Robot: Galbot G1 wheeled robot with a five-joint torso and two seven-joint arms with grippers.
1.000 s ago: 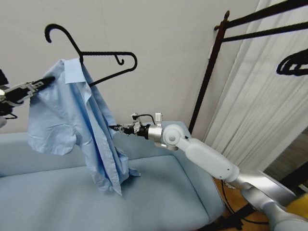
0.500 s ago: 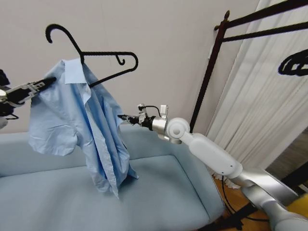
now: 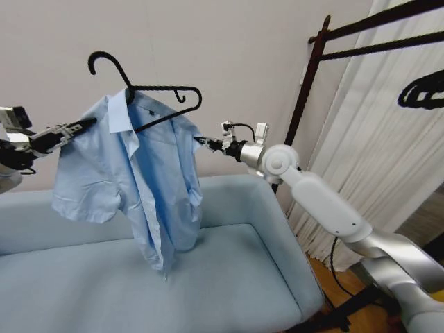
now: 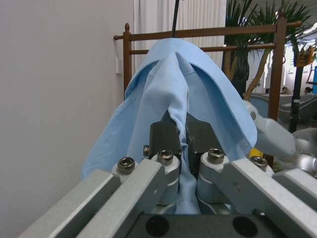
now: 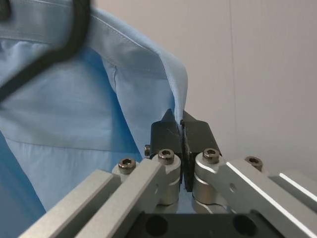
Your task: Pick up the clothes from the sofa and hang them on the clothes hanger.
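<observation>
Pale blue short-sleeved shirt [image 3: 149, 173] spread in air above light blue fabric sofa [image 3: 236, 277]
Left gripper [image 3: 89, 123] pinches one shoulder seam, right gripper [image 3: 202, 141] clamps the other; black ribbed hanger [image 3: 159, 89] sits in the collar, cloth hanging creased

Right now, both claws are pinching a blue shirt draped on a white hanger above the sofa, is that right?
Not quite. The hanger is black, not white, as the head view shows. The rest holds: the left gripper and right gripper are each shut on the blue shirt, draped on it above the sofa.
</observation>
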